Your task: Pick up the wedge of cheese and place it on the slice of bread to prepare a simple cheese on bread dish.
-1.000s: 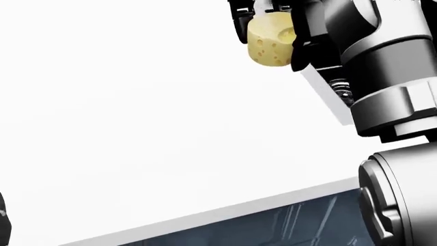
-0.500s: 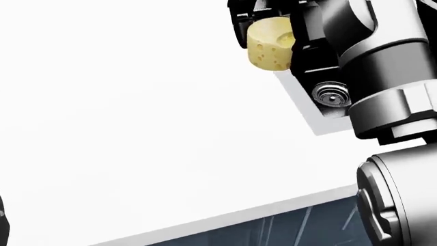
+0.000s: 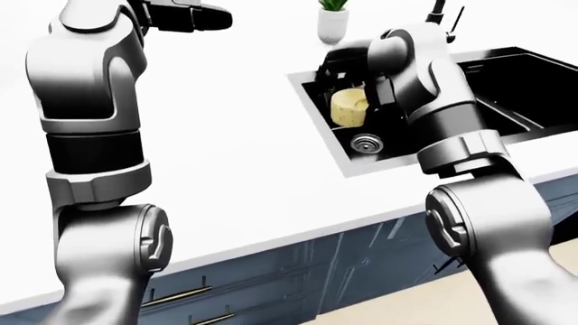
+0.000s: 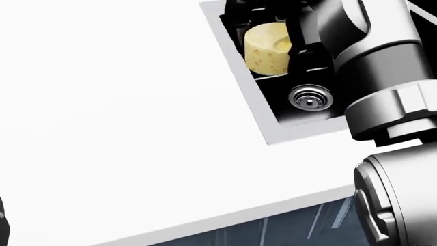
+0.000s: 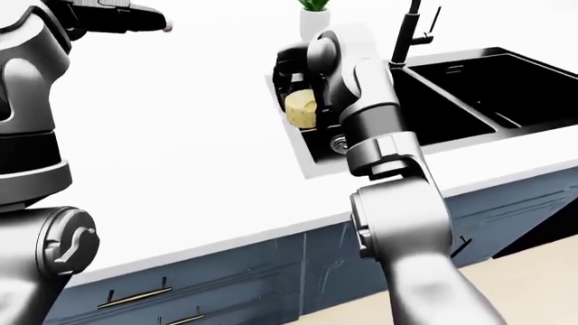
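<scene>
Right hand [image 4: 270, 23]: fingers clenched on the cheese [image 4: 268, 48], held above the black sink [image 3: 506, 81], its drain [image 4: 310, 97] just below. Left hand [image 3: 185, 15]: raised over the white counter [image 3: 235, 156], fingers extended, empty. Potted plant [image 3: 333, 17] beside the faucet [image 5: 408, 30].

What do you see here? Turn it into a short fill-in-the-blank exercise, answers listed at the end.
1. The right hand holds a yellow piece of ____.
2. The cheese hangs over the black ____, above its round drain.
3. At the top of the left-eye view, beside the faucet, stands a white pot with a green ____.
4. The cabinets below the white counter are dark ____.

Missing words: cheese; sink; plant; blue
</scene>
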Motion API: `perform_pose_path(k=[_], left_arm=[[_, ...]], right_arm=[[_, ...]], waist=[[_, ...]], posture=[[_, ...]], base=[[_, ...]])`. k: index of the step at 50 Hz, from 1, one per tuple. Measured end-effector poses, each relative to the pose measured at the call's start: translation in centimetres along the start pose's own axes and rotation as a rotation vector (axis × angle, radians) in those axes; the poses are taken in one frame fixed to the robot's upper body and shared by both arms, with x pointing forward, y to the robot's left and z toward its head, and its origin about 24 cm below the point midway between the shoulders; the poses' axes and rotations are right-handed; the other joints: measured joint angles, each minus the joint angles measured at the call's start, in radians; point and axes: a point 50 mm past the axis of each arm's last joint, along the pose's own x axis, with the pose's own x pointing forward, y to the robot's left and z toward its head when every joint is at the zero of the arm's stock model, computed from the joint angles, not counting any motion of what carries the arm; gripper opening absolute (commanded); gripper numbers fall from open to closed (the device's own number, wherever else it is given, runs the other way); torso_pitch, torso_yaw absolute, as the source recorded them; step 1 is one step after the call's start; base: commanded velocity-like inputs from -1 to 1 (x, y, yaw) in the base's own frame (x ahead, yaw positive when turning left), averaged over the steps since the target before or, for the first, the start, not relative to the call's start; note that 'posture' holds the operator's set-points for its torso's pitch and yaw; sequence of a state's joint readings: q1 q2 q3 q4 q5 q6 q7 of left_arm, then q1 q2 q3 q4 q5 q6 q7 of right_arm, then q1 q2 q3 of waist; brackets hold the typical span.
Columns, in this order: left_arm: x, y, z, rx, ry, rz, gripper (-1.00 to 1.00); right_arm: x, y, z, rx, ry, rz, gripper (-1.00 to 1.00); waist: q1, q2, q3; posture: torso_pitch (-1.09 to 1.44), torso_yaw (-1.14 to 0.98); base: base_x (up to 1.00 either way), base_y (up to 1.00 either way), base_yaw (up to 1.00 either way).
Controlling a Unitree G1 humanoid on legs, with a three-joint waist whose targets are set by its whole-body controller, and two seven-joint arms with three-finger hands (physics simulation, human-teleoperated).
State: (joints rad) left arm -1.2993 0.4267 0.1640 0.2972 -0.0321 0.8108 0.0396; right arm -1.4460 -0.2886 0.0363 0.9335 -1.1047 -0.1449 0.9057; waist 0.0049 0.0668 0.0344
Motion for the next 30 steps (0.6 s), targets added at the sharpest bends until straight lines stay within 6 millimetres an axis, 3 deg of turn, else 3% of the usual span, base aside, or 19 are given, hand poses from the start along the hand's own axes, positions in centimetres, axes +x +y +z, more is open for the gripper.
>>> perform_pose_path(k=[5,8,12,17,22,24,27,30], left_arm=[[-0.1,0.0,0.5,-0.002,-0.023,-0.002,1.00],[-0.2,-0.1,0.8,-0.003,-0.033,-0.005,1.00],[-0.1,-1.2,0.2,0.005,-0.017,-0.049,1.00],[-0.2,-0.7,0.5,-0.002,-0.026,-0.034,1.00],[-0.2,-0.5,0.8,-0.001,-0.036,-0.026,1.00],[-0.2,-0.2,0.7,-0.001,-0.034,-0.015,1.00],[0.0,0.2,-0.1,-0.001,0.001,0.002,1.00],[-0.1,0.0,0.2,0.001,-0.007,-0.001,1.00]], right_arm=[[-0.6,-0.8,-0.1,-0.001,0.008,-0.035,-1.00],[-0.8,-1.0,-0.2,-0.002,0.010,-0.047,-1.00],[-0.5,-0.1,-1.5,0.030,0.045,-0.015,-1.00],[-0.5,-0.2,-1.1,0.022,0.039,-0.013,-1.00],[-0.7,-0.6,-0.8,0.016,0.030,-0.031,-1.00],[-0.5,-0.6,-0.5,0.012,0.018,-0.034,-1.00],[0.0,0.0,-0.1,0.007,0.002,-0.007,-1.00],[-0.3,-0.2,-0.5,0.011,0.011,-0.012,-1.00]], waist=[[0.000,-0.058,0.005],[0.000,-0.113,-0.006],[-0.013,-0.084,0.007],[0.002,-0.035,0.017],[-0.001,0.018,0.011],[0.007,0.003,0.012],[0.005,0.005,0.005],[-0.001,-0.018,0.003]], posture=[[0.00,0.00],[0.00,0.00],[0.00,0.00],[0.00,0.00],[0.00,0.00],[0.00,0.00],[0.00,0.00],[0.00,0.00]], base=[[0.00,-0.24,0.00],[0.00,-0.24,0.00],[0.00,-0.25,0.00],[0.00,-0.25,0.00],[0.00,-0.25,0.00],[0.00,-0.25,0.00],[0.00,-0.25,0.00],[0.00,-0.25,0.00]])
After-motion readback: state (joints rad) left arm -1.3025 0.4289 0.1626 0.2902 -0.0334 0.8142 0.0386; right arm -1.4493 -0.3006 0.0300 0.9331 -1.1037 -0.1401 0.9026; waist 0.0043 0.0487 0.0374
